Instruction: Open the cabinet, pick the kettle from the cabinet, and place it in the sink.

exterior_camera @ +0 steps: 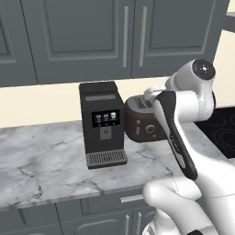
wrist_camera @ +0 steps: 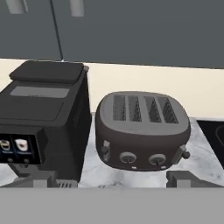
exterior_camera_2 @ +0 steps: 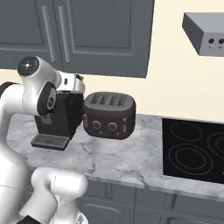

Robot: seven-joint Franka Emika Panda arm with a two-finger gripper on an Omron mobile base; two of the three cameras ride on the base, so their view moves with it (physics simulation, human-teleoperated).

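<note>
The cabinet (exterior_camera: 92, 36) hangs on the wall above the counter, both doors shut, its two silver bar handles side by side in the middle. Its doors also fill the top left of the right base view (exterior_camera_2: 100, 30), and its lower edge runs across the top of the hand view (wrist_camera: 140, 30). The kettle is hidden. The sink is out of view. My gripper (wrist_camera: 113, 181) is open, its fingertips (wrist_camera: 192, 179) wide apart with nothing between them. It is raised above the counter, below the cabinet, facing the toaster (wrist_camera: 142, 129).
A black coffee machine (exterior_camera: 102, 121) stands on the marble counter (exterior_camera: 41, 156), left of the dark brown toaster (exterior_camera_2: 109, 114). A black glass stovetop (exterior_camera_2: 192, 148) lies to the right, with a grey range hood (exterior_camera_2: 204, 33) above it. Base cabinets and drawers (exterior_camera: 110, 215) run below the counter.
</note>
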